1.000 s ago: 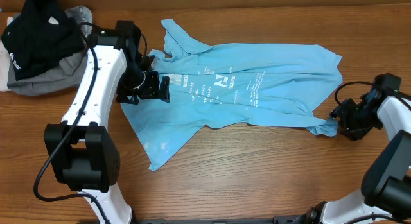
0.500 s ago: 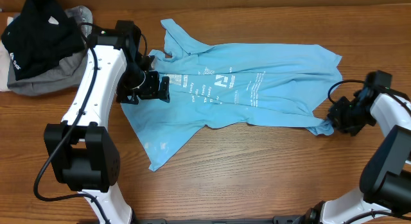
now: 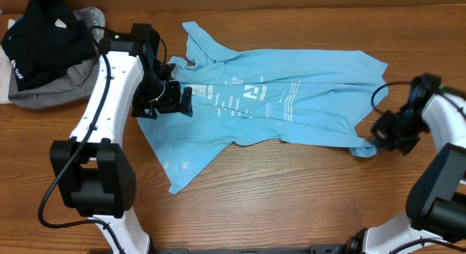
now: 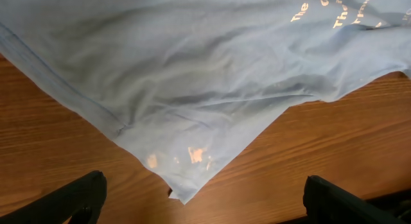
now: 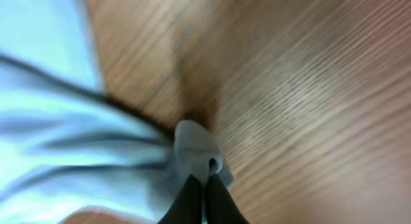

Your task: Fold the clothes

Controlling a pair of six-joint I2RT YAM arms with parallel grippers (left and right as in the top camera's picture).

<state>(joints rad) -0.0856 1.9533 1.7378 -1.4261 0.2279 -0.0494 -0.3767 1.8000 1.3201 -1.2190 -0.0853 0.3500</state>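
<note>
Beside the black garment (image 3: 44, 36), the sky-blue T-shirt (image 3: 306, 86) lay spread across the table (image 3: 291, 203), its lettering (image 3: 251, 94) facing up, rumpled and not yet folded. The left gripper (image 3: 186, 101) hovered over the shirt's side nearest the black garment, fingers wide apart and holding nothing. At the corner farthest from the black garment, the right gripper (image 5: 204, 193) had its fingers pinched tight on a small tuft of the hem. The cloth looked thin, light and limp, likely to drape and slide over the wood rather than hold a crease. Hems and corners seemed the surest holds, taken at two well-separated points so the fabric would fold over instead of bunching.
</note>
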